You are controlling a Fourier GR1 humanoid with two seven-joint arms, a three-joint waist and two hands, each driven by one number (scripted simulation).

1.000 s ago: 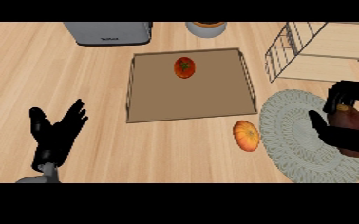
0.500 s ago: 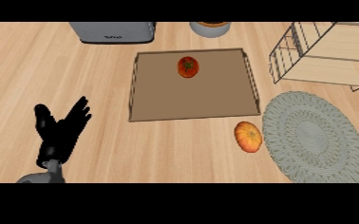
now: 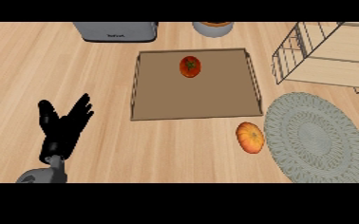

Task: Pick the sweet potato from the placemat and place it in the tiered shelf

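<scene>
Resting open at lower left, the left robot hand (image 3: 64,129) holds nothing; a fruit (image 3: 250,137) lies beside the placemat (image 3: 312,137).

We see a wooden counter (image 3: 56,76) with a brown tray (image 3: 196,99) in the middle, and a red tomato (image 3: 189,66) lying in the tray's far part. Just off the tray's near right corner an orange-yellow fruit (image 3: 250,137) lies on the counter, just beside the left edge of a round grey placemat (image 3: 316,137), with a wire shelf (image 3: 316,52) at the far right. Our left hand (image 3: 64,132) rests at the near left with fingers straight and spread, while a grey toaster (image 3: 116,31) and a bowl (image 3: 212,27) stand at the far edge.
</scene>
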